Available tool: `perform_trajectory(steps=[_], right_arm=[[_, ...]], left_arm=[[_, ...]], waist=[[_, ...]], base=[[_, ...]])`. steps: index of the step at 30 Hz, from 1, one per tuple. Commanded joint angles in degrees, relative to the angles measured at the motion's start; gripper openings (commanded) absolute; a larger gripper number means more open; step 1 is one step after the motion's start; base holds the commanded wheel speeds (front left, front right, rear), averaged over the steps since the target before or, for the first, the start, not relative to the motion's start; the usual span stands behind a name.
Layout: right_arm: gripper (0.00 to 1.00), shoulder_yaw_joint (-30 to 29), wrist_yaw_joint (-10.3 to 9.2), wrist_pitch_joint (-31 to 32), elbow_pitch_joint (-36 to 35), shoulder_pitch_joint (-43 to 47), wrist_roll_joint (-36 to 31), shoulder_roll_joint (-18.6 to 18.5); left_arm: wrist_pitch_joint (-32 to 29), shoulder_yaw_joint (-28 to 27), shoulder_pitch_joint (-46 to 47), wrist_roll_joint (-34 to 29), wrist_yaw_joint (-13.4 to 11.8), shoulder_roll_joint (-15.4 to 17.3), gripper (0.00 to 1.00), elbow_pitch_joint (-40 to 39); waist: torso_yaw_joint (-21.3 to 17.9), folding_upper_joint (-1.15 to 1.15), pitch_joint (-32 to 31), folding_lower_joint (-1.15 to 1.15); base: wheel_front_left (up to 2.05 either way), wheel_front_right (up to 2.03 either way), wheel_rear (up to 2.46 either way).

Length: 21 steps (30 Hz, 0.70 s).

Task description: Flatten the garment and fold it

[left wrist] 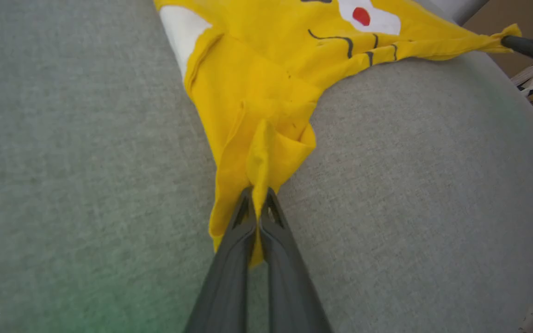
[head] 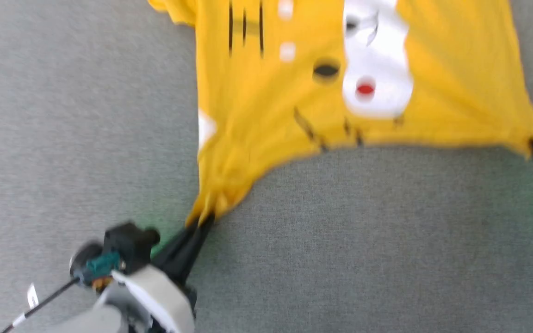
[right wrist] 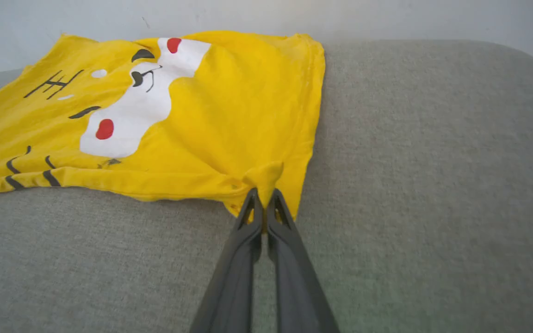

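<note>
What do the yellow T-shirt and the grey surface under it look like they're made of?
T-shirt: thin, soft matte knit, likely cotton; it bunches into fine pleats where the left hand pinches it. Printed face: flat, opaque ink. Grey surface: matte woven upholstery cloth, by its fine flecked weave; possibly padded, given the rounded edge.

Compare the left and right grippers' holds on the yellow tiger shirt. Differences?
The left gripper clamps a thick, folded bunch of the garment; the right gripper pinches just a small corner tip. In the head view, the left gripper's corner sits far nearer the robot than the right gripper's, so the edge between them runs slanted. Shared: both are shut on the garment, over the grey surface.
</note>
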<state>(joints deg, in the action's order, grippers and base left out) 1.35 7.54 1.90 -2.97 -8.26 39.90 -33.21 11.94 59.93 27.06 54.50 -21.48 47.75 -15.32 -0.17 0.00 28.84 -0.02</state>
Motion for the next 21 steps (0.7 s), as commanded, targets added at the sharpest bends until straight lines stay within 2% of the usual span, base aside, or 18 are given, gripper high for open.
perform_trajectory(steps=[1, 5, 11, 16, 21], right_arm=[[0.0, -0.4, -0.05, 1.3, -0.27, 2.69, 0.14, 0.5], [0.0, -0.26, -0.05, 5.47, 0.0, 8.5, 0.3, 0.37], [0.0, 0.6, -0.05, 14.92, 0.96, 17.37, 3.62, 0.3], [0.0, 0.69, -0.05, 22.74, 1.81, 23.47, 6.25, 0.92], [0.0, 0.48, -0.05, 30.13, 2.93, 28.27, 7.3, 2.04]], left_arm=[[-1.19, 0.88, -2.68, 2.18, -0.08, 0.9, 0.0, 0.64], [-4.47, 2.46, -8.1, 8.79, 0.86, 1.59, 0.0, 1.26], [-11.86, 5.87, -14.97, 17.8, 2.03, 3.31, 0.0, 2.42], [-14.24, 6.83, -18.43, 22.15, 2.21, 4.44, 0.0, 2.78], [-14.74, 7.12, -19.85, 23.64, 2.37, 4.79, 0.0, 3.21]], waist=[[1.35, 0.0, -6.4, 0.02], [1.69, 0.0, -9.33, 0.02], [1.59, 0.0, -12.67, 0.02], [1.7, 0.0, -14.46, 0.02], [1.89, 0.0, -15.56, 0.02]], base=[[0.0, 0.0, 0.0], [0.0, 0.0, 0.0], [0.0, 0.0, 0.0], [0.0, 0.0, 0.0], [0.0, 0.0, 0.0]])
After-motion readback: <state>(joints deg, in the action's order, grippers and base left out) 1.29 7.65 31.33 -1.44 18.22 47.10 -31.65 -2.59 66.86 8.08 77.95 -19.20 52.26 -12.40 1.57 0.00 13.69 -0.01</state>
